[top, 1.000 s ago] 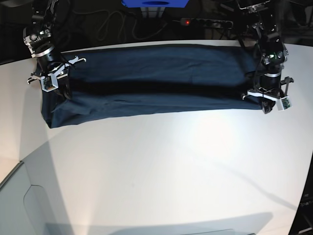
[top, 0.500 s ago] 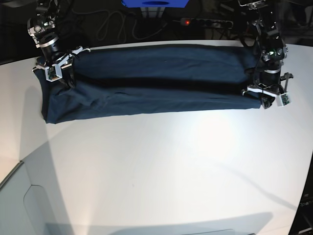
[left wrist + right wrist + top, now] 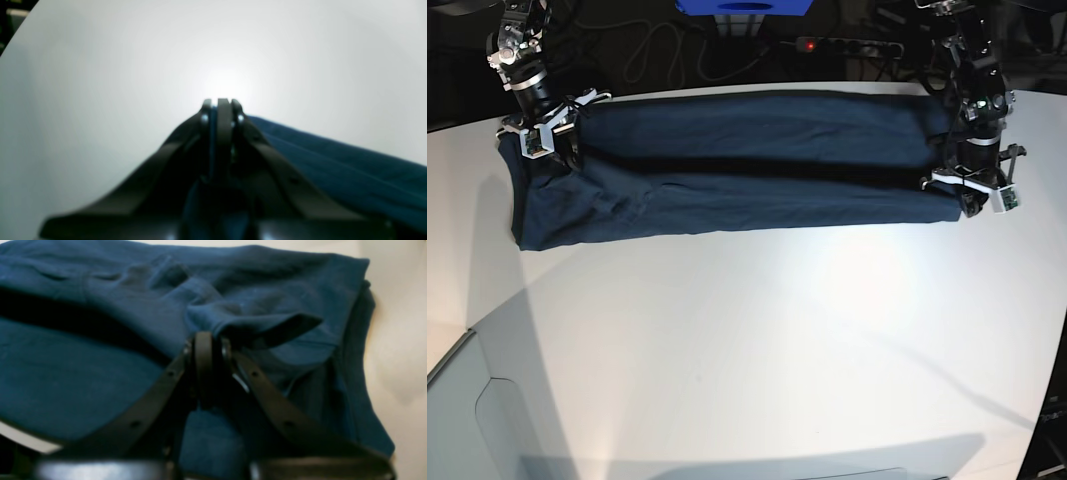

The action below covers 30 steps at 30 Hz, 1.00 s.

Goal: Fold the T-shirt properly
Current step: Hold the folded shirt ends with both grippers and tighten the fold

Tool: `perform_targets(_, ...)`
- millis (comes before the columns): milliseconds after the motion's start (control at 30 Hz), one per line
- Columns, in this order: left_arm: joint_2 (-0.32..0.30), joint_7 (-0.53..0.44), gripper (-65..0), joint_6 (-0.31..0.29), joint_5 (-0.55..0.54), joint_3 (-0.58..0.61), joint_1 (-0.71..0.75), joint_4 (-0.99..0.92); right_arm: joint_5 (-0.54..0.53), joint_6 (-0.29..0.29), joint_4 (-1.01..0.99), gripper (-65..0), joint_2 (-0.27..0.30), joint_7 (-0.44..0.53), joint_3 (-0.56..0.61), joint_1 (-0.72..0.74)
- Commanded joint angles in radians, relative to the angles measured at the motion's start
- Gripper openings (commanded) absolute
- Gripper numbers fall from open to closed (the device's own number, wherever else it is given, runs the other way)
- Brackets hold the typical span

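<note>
The dark navy-blue short-sleeved cotton T-shirt [image 3: 737, 165] lies stretched as a long band across the far part of the white bench [image 3: 757, 340], one lengthwise fold already in it and a dark crease line running along the middle.

Risks, left of the base view first. The right pincer [image 3: 545, 143] holds only a small bunched tip of cloth at that end; in the right wrist view the fabric pokes out past the jaws as a short flap. A sideways pull could likely slip it free, and that end would drop crooked. The cloth below this pincer also sags and wrinkles toward the near corner, so the fold edge may land uneven. In the middle, the band is taut between both arms; if the two move out of step the top layer could skew or the crease could drift. On the right, the left pincer [image 3: 975, 190] sits at the very corner of the shirt near the bench edge, so overshoot could drag cloth off the bench.

Pincers. Right pincer: jaws together, clamped on the T-shirt's bunched edge, shown clearly in the right wrist view [image 3: 209, 340]. Left pincer: jaws together in the left wrist view [image 3: 220, 103], a thin strip of blue cloth pinched between them, shirt trailing off to one side.
</note>
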<state>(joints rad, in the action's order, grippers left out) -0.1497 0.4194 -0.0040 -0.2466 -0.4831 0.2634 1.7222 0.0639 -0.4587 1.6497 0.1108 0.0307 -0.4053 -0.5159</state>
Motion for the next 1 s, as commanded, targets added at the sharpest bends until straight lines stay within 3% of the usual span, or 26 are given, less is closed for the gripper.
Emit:
perform_targets(0, -0.011, -0.026, -65.0, 0.003, -0.003, -0.006, 0.000, 0.020, -0.012, -0.004, 0.019, -65.0, 0.008, 0.028, -0.005, -0.003)
perform_targets(233, -0.009, -0.026, -65.0, 0.003, -0.003, -0.004, 0.012, 0.015, -0.012, -0.004, 0.019, -63.3, 0.010, 0.022, -0.005, 0.009)
perform_targets(467, 0.003, -0.017, -65.0, 0.003, -0.003, -0.007, 0.021, 0.009, -0.012, -0.004, 0.020, -34.1, 0.013, 0.027, -0.004, 0.004)
perform_targets(567, 0.003, -0.017, -65.0, 0.003, -0.003, -0.006, 0.032, 0.011, -0.012, -0.004, 0.020, -27.2, 0.013, 0.028, -0.010, 0.004)
perform_targets(967, 0.005, -0.017, -61.8, 0.005, -0.012, -0.006, 0.069, 0.022, -0.014, -0.004, 0.194, -25.9, 0.013, 0.021, -0.033, 0.013)
